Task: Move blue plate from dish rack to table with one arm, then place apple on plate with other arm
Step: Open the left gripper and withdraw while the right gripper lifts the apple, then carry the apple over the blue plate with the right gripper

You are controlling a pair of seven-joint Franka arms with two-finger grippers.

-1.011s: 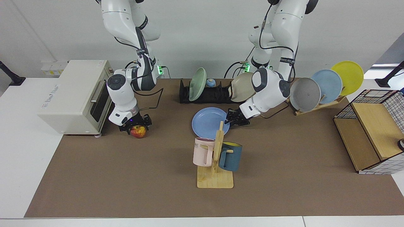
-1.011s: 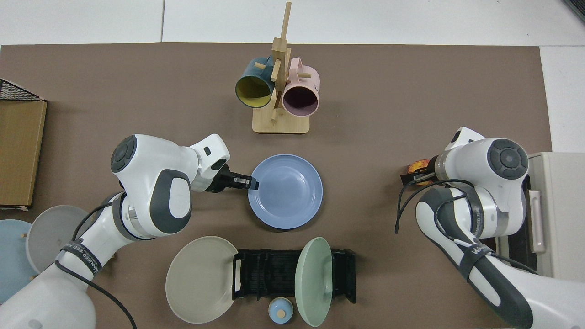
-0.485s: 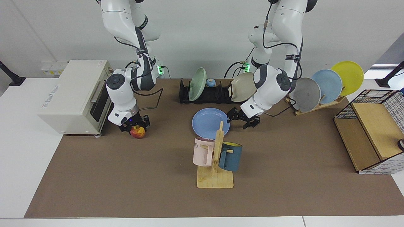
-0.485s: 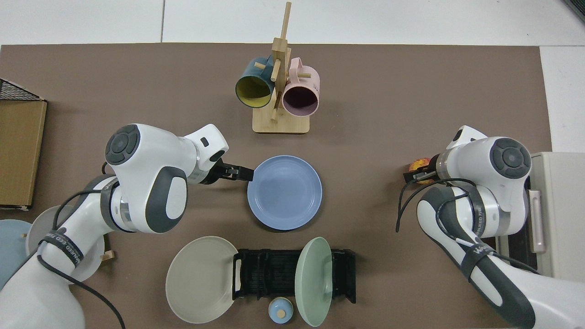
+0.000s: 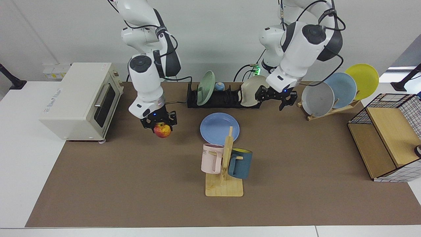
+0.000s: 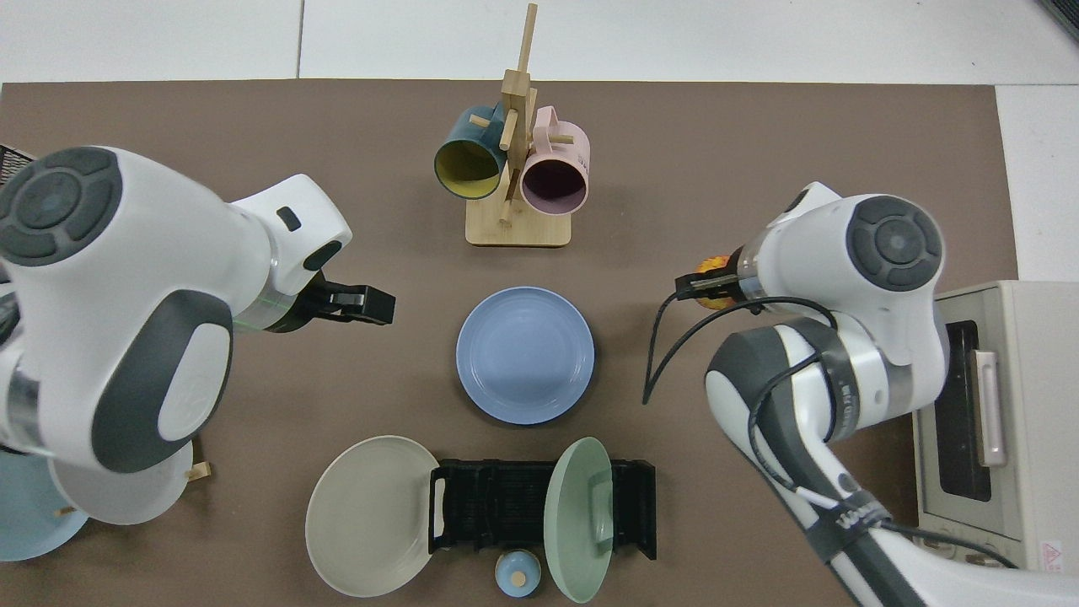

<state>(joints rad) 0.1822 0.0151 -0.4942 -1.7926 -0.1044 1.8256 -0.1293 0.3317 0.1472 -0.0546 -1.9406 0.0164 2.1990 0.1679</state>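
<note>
While a wooden mug tree (image 5: 224,171) with two mugs, one pink and one dark blue, stands nearest the camera, the round periwinkle-blue plate (image 5: 219,128) lies flat on the brown matte table (image 5: 131,184) just behind it, clear of the long black slotted dish rack (image 5: 218,98). Beside the plate and apart from it, the right gripper (image 5: 158,122) hangs above the table, clamped on the one small red-and-yellow apple (image 5: 162,130). I judge the apple light, firm and smooth enough to roll, so it wants setting down low at the plate's centre. Farther back, the left gripper (image 5: 275,96) hangs spread wide and empty near the rack, moving up and away from the plate. Two plates, green and beige, lean at the rack; three more stand on a wooden stand (image 5: 332,110).
</note>
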